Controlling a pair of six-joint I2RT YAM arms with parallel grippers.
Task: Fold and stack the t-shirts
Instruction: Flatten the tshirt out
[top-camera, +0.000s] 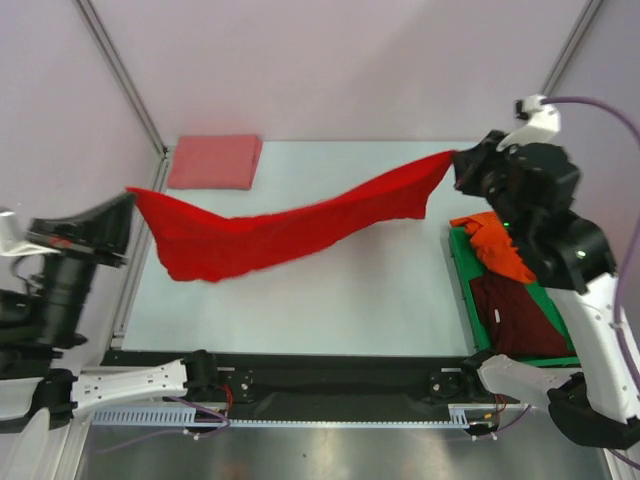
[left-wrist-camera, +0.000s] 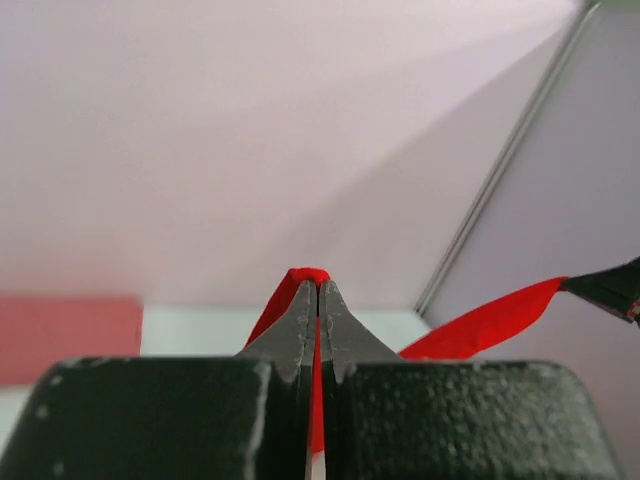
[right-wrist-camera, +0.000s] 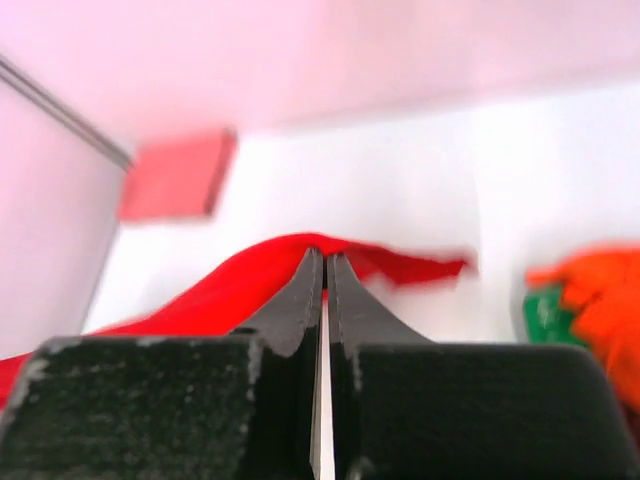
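I have the left gripper (left-wrist-camera: 318, 290) and right gripper (right-wrist-camera: 325, 258) clamping the red t-shirt (top-camera: 280, 225) taut, apparently airborne, and next must lay it flat.

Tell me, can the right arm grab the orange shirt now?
Probably not yet. The right end effector is shut on the red t-shirt, so it's busy. The orange t-shirt lies uncovered close by, so after letting go, likely yes.

The left gripper (left-wrist-camera: 318, 292) pinches the red t-shirt (left-wrist-camera: 480, 325) (jaws pressed tight together), the cloth stretching away rightward.
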